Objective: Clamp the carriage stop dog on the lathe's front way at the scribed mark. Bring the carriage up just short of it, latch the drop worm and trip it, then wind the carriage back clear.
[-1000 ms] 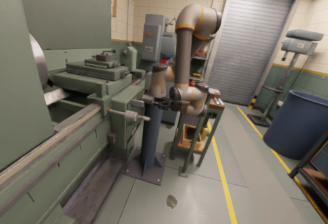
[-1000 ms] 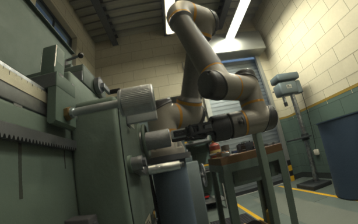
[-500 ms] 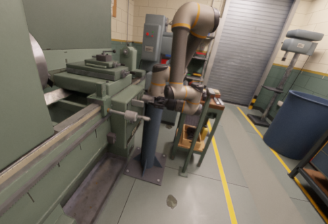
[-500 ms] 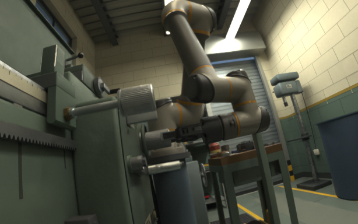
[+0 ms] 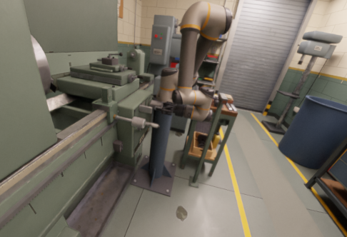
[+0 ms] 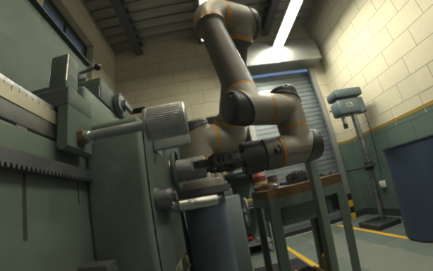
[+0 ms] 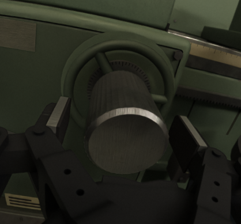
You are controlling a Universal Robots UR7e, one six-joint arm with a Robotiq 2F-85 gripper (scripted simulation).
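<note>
The carriage handwheel's knurled grey knob (image 7: 125, 124) juts from the green apron toward me, with the spoked handwheel (image 7: 115, 69) and its graduated dial behind it. My gripper (image 7: 126, 127) is open and holds nothing, its fingers standing on either side of the knob (image 6: 187, 168). Above and to the left, the stop dog (image 6: 71, 120) sits on the front way with its long clamp screw ending in a big knurled knob (image 6: 164, 121). Below the handwheel a short lever (image 6: 196, 202) sticks out of the apron. The carriage (image 5: 101, 76) sits on the bed right of the chuck.
The lathe bed (image 5: 37, 167) runs along the left with its scale and rack. My blue pedestal (image 5: 159, 142) stands beside the apron, a green workbench (image 5: 212, 117) just behind it. A blue bin (image 5: 317, 132) and a drill press (image 5: 305, 71) stand to the right.
</note>
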